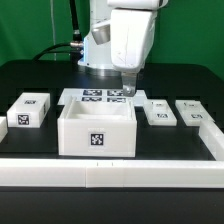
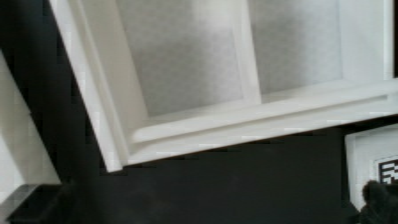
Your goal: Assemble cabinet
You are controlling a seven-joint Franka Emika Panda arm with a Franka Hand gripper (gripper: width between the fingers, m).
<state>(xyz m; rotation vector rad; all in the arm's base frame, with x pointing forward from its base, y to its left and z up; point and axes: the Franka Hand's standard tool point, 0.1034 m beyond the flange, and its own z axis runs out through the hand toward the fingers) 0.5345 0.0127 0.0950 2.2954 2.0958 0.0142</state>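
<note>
Large open-topped white plastic cabinet box (image 1: pixel 96 130), two-finger gripper (image 1: pixel 128 90) hanging at its one o'clock, finger spread not discernible

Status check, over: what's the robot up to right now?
Jaws open, empty, over marker board, beside cabinet. Cabinet untouched, open side up. Nothing in the way.

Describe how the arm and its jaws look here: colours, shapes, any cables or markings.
The arm is glossy white, built of bulky, rounded housings, with a bluish-grey tint on the side toward the exterior view's left. At its lower end it narrows to a light grey block and slim jaws. A thin dark cable runs down beside it. No lettering or markings can be made out at this size.
</note>
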